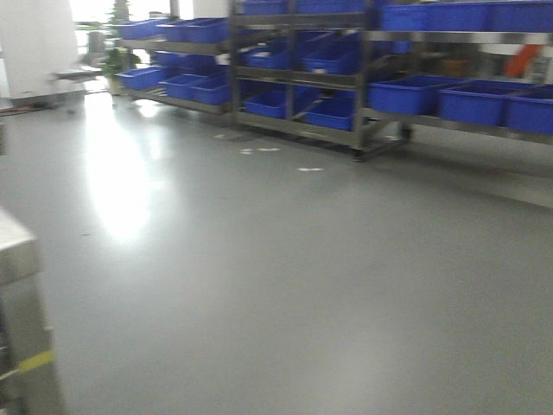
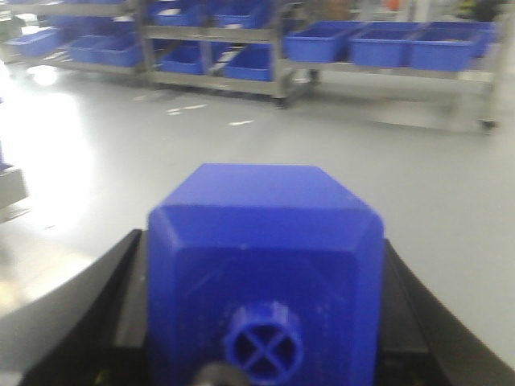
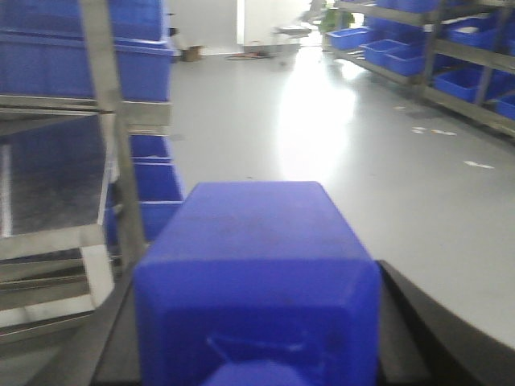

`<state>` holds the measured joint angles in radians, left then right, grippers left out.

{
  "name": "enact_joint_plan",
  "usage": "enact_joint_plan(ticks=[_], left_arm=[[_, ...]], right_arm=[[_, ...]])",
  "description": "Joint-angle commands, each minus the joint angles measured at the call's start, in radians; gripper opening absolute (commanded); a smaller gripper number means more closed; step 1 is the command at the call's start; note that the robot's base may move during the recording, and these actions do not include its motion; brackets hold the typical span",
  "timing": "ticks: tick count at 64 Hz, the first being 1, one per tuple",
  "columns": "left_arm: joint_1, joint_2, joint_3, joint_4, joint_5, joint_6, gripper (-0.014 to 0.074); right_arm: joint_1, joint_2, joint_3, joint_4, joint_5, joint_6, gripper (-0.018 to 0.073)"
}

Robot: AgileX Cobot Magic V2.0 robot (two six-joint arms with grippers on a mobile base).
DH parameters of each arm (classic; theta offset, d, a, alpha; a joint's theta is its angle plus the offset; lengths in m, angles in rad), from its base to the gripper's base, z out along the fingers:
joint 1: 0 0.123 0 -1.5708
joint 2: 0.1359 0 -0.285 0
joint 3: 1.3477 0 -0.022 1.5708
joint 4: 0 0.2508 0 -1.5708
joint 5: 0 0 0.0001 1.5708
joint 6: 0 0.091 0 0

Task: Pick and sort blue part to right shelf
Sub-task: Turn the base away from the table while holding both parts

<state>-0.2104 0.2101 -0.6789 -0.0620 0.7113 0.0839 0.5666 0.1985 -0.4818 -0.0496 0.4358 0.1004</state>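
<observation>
In the left wrist view a blue part (image 2: pixel 265 201) fills the space between the black fingers (image 2: pixel 105 314) of my left gripper (image 2: pixel 264 245), which is shut on it. Its round cross-marked cap faces the camera. My right gripper (image 3: pixel 257 277) is likewise shut on a second blue part (image 3: pixel 253 217), gripped on both sides by its black fingers (image 3: pixel 418 314). The right shelf (image 1: pixel 458 121), a steel rack with large blue bins, stands far across the floor at the front view's right. Neither gripper shows in the front view.
More steel racks with blue bins (image 1: pixel 285 108) line the far wall, with a grey floor (image 1: pixel 285 285) in between. A steel table corner (image 1: pixel 22 259) sits at the near left. Another steel-framed rack (image 3: pixel 105 137) with blue bins stands close on the right wrist view's left.
</observation>
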Motion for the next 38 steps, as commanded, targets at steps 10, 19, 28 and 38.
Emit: enact_joint_plan(ticks=[10, 19, 28, 38], left_arm=[[-0.007, 0.017, -0.026, -0.007, -0.092, -0.001, 0.0303], [-0.007, 0.017, -0.026, -0.007, -0.092, -0.001, 0.0303], [-0.007, 0.017, -0.026, -0.007, -0.092, -0.001, 0.0303], [-0.007, 0.017, -0.026, -0.007, -0.092, -0.001, 0.0303]], right_arm=[[0.0, 0.009, -0.029, -0.01, -0.096, -0.01, 0.0302], [0.0, 0.009, -0.029, -0.01, -0.096, -0.01, 0.0302], [0.0, 0.009, -0.029, -0.01, -0.096, -0.01, 0.0302], [-0.002, 0.009, -0.029, -0.01, -0.096, -0.01, 0.0302]])
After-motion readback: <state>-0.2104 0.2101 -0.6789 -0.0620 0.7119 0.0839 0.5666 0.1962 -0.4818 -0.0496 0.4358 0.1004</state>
